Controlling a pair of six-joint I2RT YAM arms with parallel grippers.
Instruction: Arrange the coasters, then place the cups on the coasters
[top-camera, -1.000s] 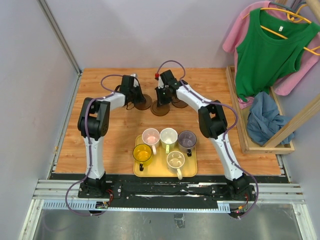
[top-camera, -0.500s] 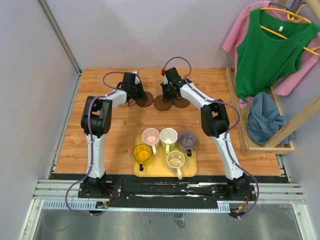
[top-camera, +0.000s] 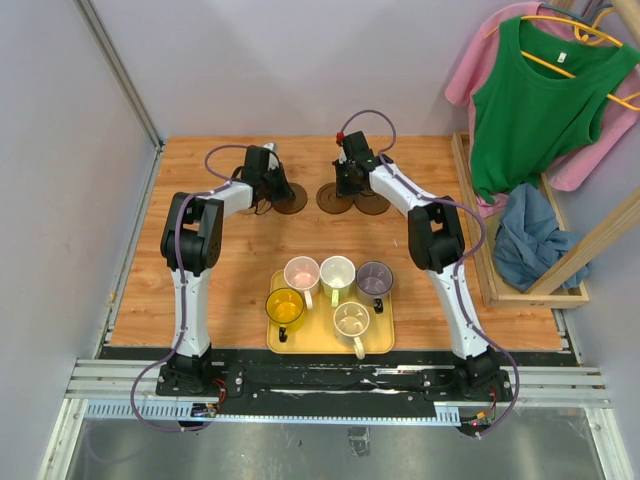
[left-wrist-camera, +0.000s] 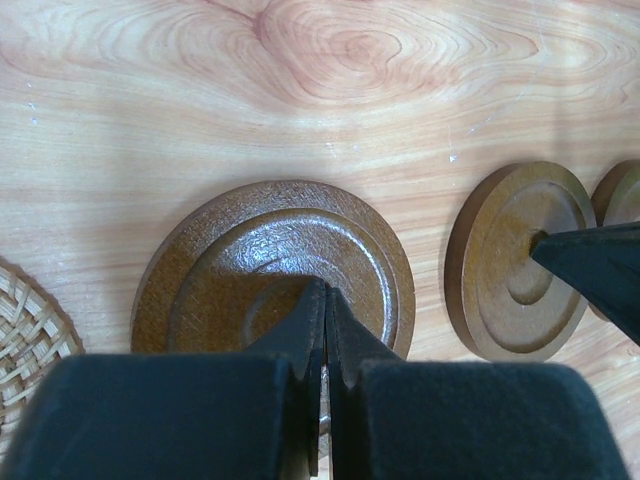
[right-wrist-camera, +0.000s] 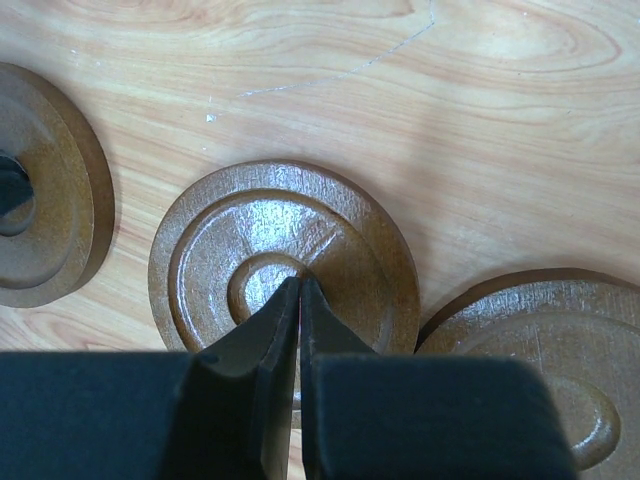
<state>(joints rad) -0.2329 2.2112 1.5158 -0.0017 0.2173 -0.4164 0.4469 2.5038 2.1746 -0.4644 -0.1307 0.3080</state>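
Left claw (left-wrist-camera: 325, 318) clenched, empty, tips pressing the left coaster (left-wrist-camera: 230, 270). Right claw (right-wrist-camera: 299, 295) likewise on the middle coaster (right-wrist-camera: 210, 250), far side of worktop (top-camera: 230, 280). Push flat with light downforce; the right coaster (right-wrist-camera: 520, 330) crowds it. Cups (top-camera: 337, 272) sit in the near tray (top-camera: 385, 337).

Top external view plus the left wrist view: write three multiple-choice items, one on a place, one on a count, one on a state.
1. Where do the cups stand?
A. on the coasters
B. on the bare wood
C. on the yellow tray

2. How many cups are there?
A. three
B. five
C. seven

3. How is the left claw?
A. shut, tips over a dark brown coaster
B. wide open above a cup
C. closed round a cup handle

Answers:
1 C, since all stand inside the tray's rim.
2 B, since five count out in the top view.
3 A, since the left wrist view shows its fingers pressed together over the coaster.
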